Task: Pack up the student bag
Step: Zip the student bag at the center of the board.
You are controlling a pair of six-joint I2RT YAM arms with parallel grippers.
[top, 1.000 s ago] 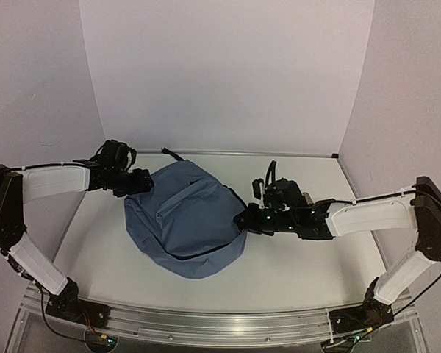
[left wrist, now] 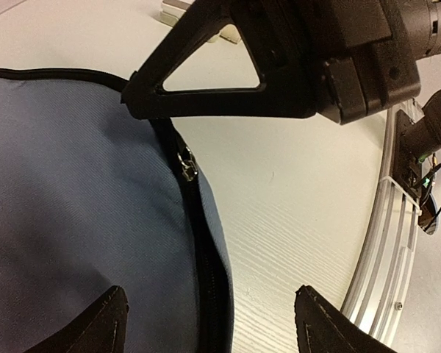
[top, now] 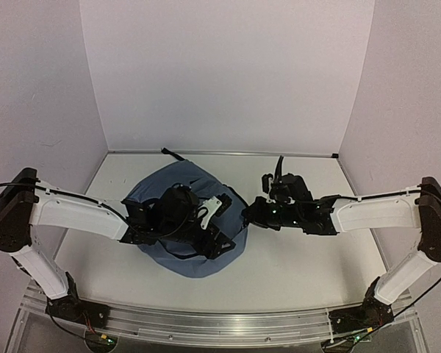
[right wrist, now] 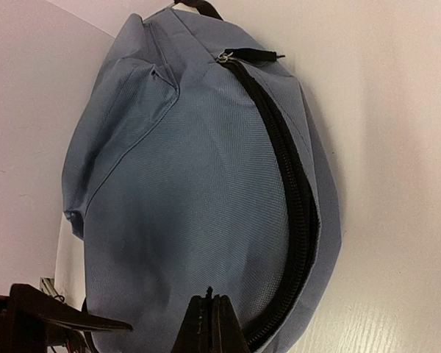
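The student bag (top: 169, 187) sits mid-table, the right gripper (right wrist: 210, 298) clenched tight against its zippered rim, apparently pinning it, while the left gripper (left wrist: 210, 294) hovers jaws-wide near the zipper pull (left wrist: 185, 163), probably lining up a tug.

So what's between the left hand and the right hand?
Between left hand and right hand: the black zipper and small metal pull of the slate-blue fabric backpack, per left wrist view.

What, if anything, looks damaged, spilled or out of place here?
Nothing stands out. The student bag lies slumped on the table, its fabric looks whole, and nothing is spilled around it.
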